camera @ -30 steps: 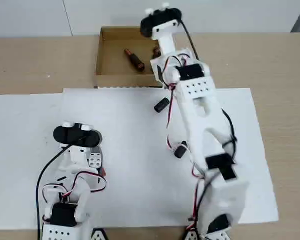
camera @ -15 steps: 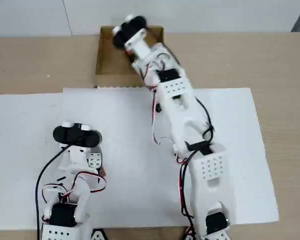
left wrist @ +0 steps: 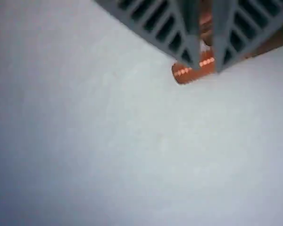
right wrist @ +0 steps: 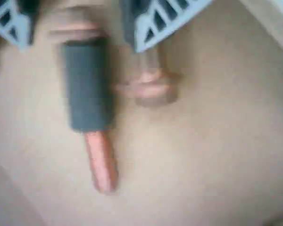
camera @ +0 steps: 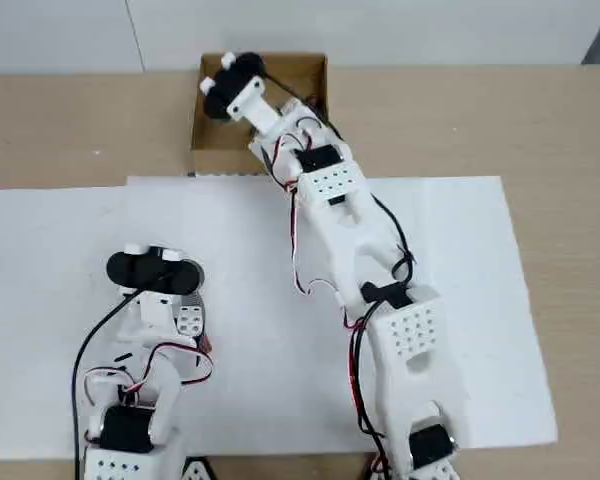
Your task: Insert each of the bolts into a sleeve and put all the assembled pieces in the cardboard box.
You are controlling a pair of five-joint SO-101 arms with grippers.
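My right gripper (camera: 228,85) hangs over the left part of the cardboard box (camera: 194,140). In the right wrist view it (right wrist: 80,44) is open, its grey fingers (right wrist: 153,23) on either side of the upper end of an assembled piece (right wrist: 87,94), a black sleeve with a copper bolt tip sticking out. That piece lies on the box floor (right wrist: 203,141). A second copper bolt (right wrist: 148,87) lies right beside it. My left gripper (camera: 152,275) rests low over the white paper at the front left. In the left wrist view it (left wrist: 200,61) is almost shut and holds nothing.
A white paper sheet (camera: 60,250) covers the middle of the wooden table (camera: 540,120). The right arm (camera: 350,230) stretches diagonally across the paper from the front edge to the box. The box stands at the back, touching the paper's far edge.
The right arm swung left across the box, from its right rim to its left side. It now covers the two black sleeves seen on the paper before. The left arm stayed still.
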